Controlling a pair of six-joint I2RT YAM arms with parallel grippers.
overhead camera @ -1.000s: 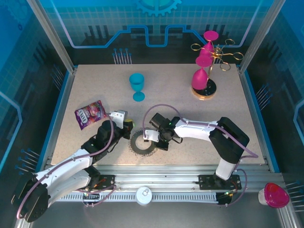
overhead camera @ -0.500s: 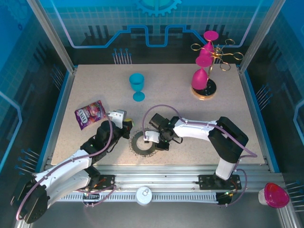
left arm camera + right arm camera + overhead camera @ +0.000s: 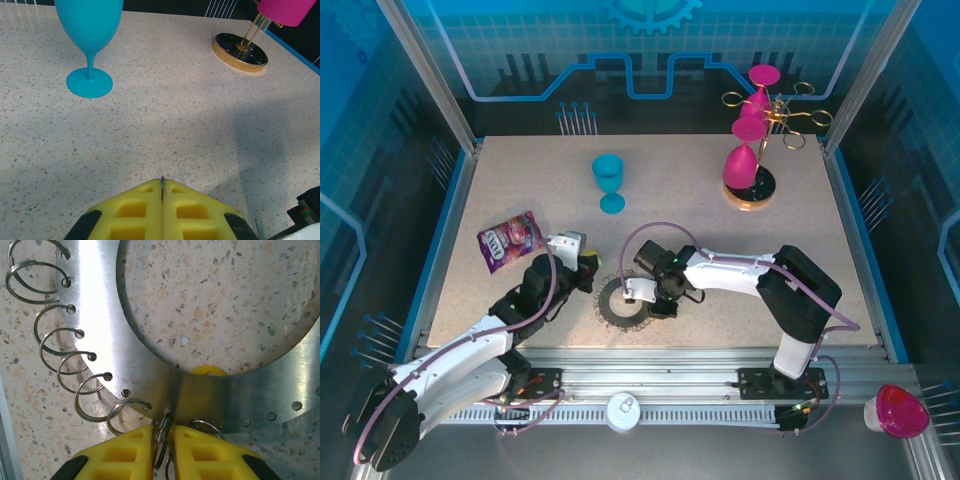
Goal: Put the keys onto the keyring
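Grey steel keyring [image 3: 608, 310] flat on table [image 3: 720, 230] near the front edge, small split rings strung along its outer rim. Yellow piece [image 3: 209, 371] peeks from under its inner edge. Right gripper [image 3: 634, 294] at the rim, fingers [image 3: 125, 450] parted a little, one split ring [image 3: 164, 437] in the gap. Left gripper [image 3: 588, 264] just left of the keyring, clear of it, pressed together on a thin metal sliver [image 3: 161, 181]. Blue goblet [image 3: 609, 180] upright behind. Gold rack [image 3: 752, 196] carries pink goblets [image 3: 742, 165] upside down.
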